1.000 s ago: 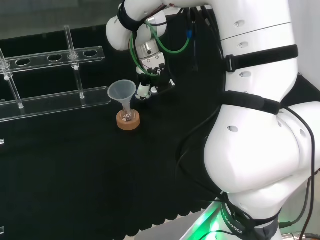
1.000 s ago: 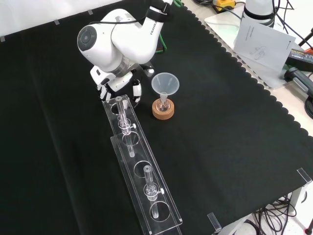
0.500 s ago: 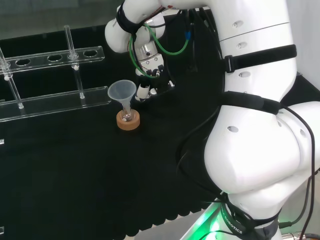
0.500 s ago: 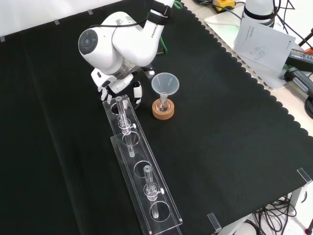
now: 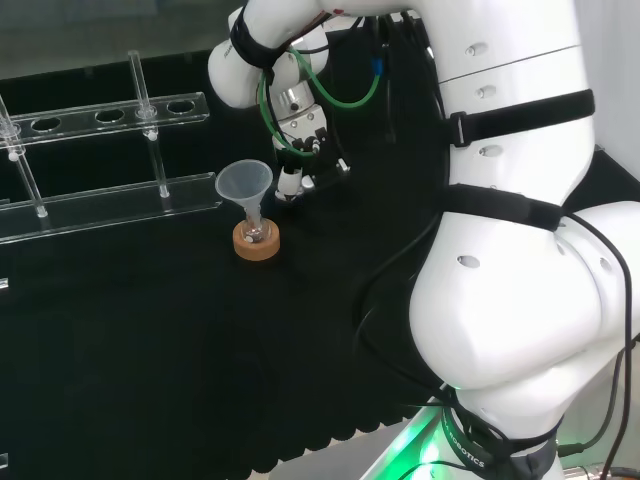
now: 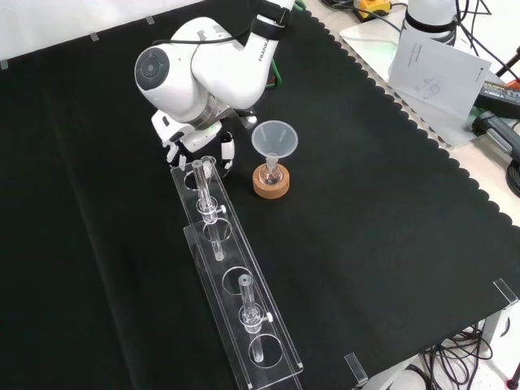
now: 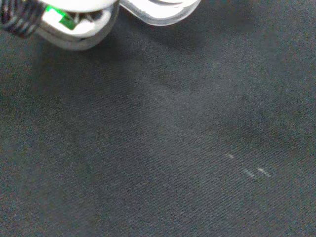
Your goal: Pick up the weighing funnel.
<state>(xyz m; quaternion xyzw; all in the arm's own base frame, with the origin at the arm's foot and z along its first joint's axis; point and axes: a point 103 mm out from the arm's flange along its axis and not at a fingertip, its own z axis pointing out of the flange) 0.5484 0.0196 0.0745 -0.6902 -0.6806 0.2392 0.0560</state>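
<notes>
Three views of one white robot arm at a bench under black cloth [image 6: 366, 203]. Head view: the black and white hand [image 5: 297, 160] hangs from the wrist, pointing down at the cloth, just right of the big clear cone-shaped funnel [image 5: 244, 183] and near the right end of the long clear plastic rack [image 5: 110, 205]. A green cable [image 5: 350, 100] loops beside the wrist. The funnel stands mouth up with its stem in a small clear flask [image 5: 256, 232] on a round cork ring [image 5: 256, 245]. Front view: a big white arm link with a round grey cap [image 6: 175, 69] stands above the hand [image 6: 197, 145], which sits at the rack's [image 6: 236, 284] upper end, left of the funnel [image 6: 275, 138] and well clear of it. This view also shows the rack running down the cloth with thin glass tubes [image 6: 203, 183] upright in its holes, and the cork ring [image 6: 270, 185] apart from the rack. Whether the hand touches the cloth, and whether its parted fingers are closed on anything, cannot be told from either view. Wrist view: a blurred white part of the hand [image 7: 158, 12] with a green light beside it, above bare woven cloth [image 7: 148, 123] bearing a few small pale flecks [image 7: 247, 168].
</notes>
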